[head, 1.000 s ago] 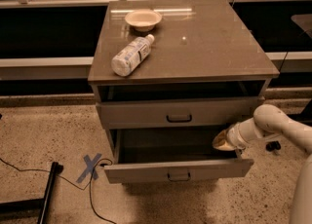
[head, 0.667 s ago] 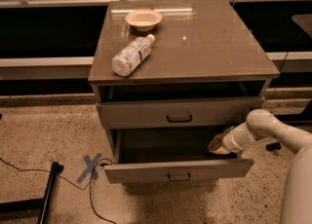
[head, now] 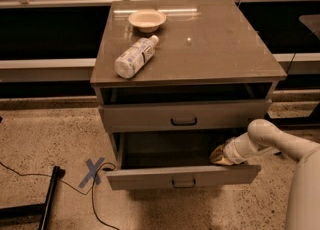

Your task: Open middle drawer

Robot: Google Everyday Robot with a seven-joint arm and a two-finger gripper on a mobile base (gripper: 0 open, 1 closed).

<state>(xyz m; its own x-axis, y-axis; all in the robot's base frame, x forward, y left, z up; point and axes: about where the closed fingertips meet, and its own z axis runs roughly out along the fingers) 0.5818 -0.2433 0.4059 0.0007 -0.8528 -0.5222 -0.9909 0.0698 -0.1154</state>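
Note:
The middle drawer (head: 150, 178) is a wide grey-brown drawer with a small dark loop handle (head: 183, 182) at its centre. It stands pulled out from the cabinet, with its dark inside showing. My gripper (head: 220, 155) is at the right end of this drawer, just behind the front panel and against the drawer's inner right side. My white arm (head: 280, 141) reaches in from the lower right. The top drawer (head: 150, 116) sits above with a dark gap over it. The bottom drawer is hidden beneath the open one.
On the cabinet top (head: 220, 49) lie a plastic bottle (head: 134, 57) on its side and a small bowl (head: 146, 19). A blue tape cross (head: 93, 171) and a black cable (head: 95, 199) are on the speckled floor at the left. Dark shelving runs behind.
My gripper has moved a little left and down into the drawer's right end. The drawer front stays about where it was.

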